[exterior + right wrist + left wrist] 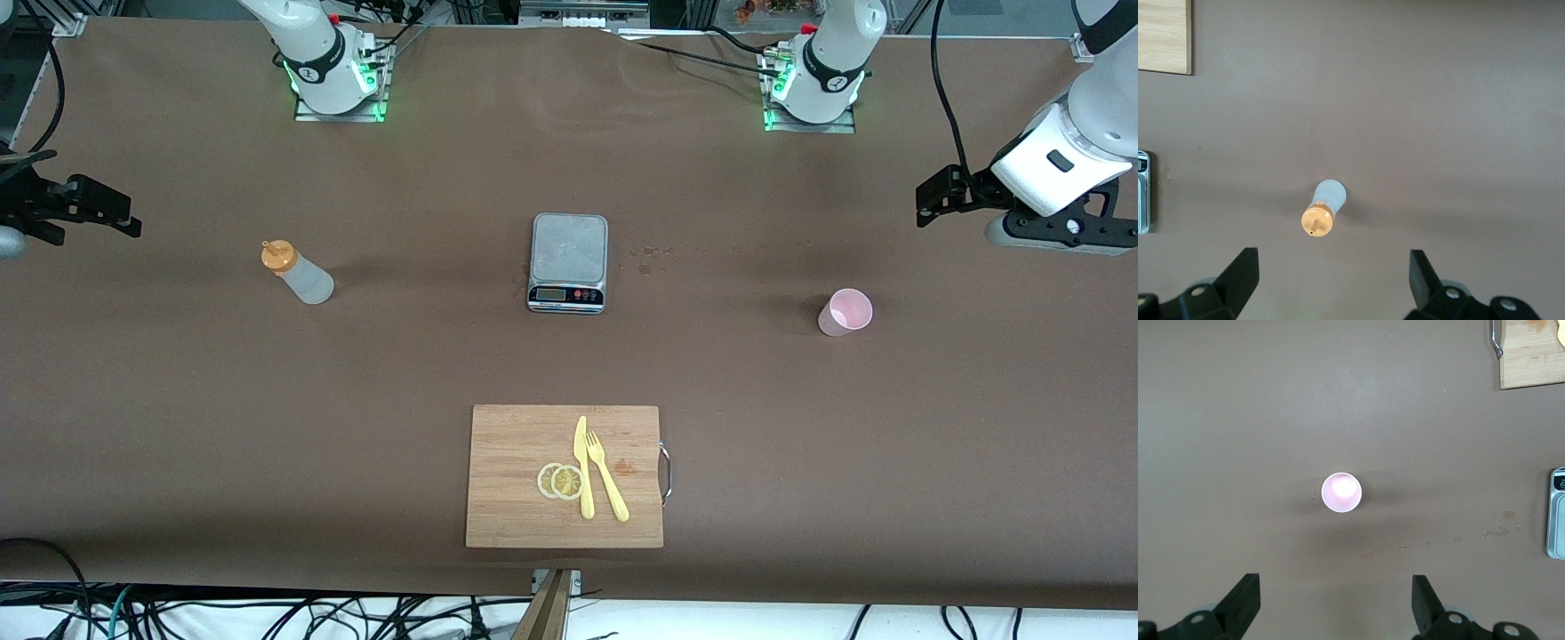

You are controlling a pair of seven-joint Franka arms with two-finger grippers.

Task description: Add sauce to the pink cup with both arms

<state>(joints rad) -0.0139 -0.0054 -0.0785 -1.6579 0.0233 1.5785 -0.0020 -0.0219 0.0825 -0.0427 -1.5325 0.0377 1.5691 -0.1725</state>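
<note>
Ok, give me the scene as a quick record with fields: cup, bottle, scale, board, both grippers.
pink cup: upright, empty, toward the left arm's end of the table
sauce bottle: upright, orange cap on, toward the right arm's end
scale: mid-table, nothing on it
cutting board: nearest the front camera; lemon slices, knife, fork on it
left gripper: open, above the cup
right gripper: open, above the bottle

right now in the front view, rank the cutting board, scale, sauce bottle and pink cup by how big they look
1. wooden cutting board, clearly largest, though it lies nearest the camera.
2. kitchen scale.
3. sauce bottle.
4. pink cup.
Bottle and cup look close in size; the bottle only seems a little longer.
</note>
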